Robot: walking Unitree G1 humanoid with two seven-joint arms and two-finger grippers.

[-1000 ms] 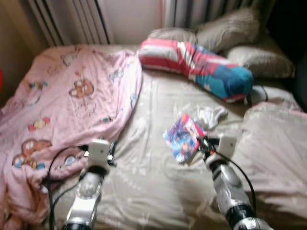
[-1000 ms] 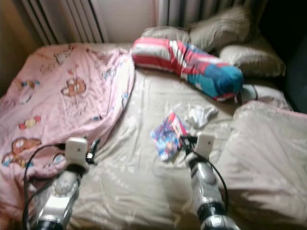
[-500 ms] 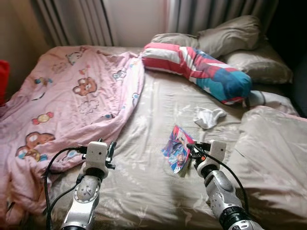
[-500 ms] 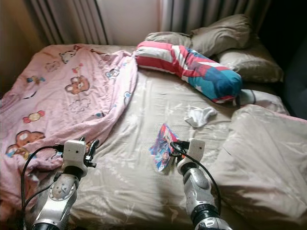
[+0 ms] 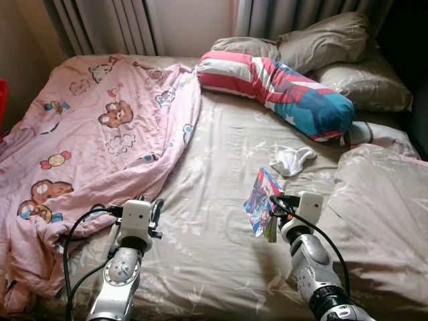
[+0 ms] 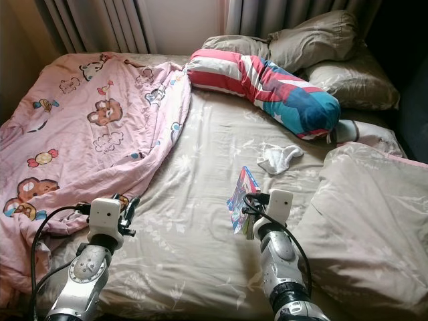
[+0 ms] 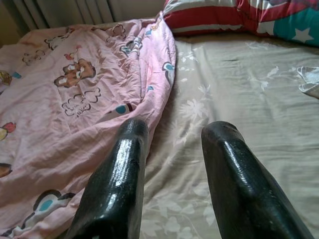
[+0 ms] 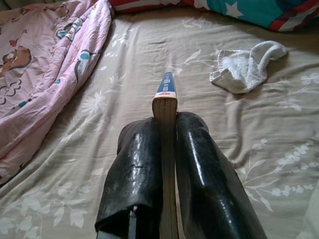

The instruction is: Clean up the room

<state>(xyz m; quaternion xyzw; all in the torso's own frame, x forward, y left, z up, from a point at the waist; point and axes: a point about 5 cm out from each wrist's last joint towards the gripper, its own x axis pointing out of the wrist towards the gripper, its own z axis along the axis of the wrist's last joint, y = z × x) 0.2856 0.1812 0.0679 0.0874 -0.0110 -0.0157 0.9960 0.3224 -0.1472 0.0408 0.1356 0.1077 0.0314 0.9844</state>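
- A pink blanket printed with bears and sweets lies rumpled over the left side of the bed, its edge running down the middle of the beige flowered sheet.
- The left gripper hovers well above the sheet just beside that blanket's edge; its jaws stand apart with nothing between them.
- At the head of the bed, a long red, white and teal striped bolster lies slantwise, with beige pillows stacked behind it against the grey curtains.
- A small white cloth lies crumpled on the sheet, below the bolster's teal end.
- The right gripper has its jaws clamped on a thin colourful book, held on edge and raised above the sheet near the middle of the bed; the white cloth lies a little beyond it.
- A beige duvet is bunched up over the right side of the bed, next to the right arm.
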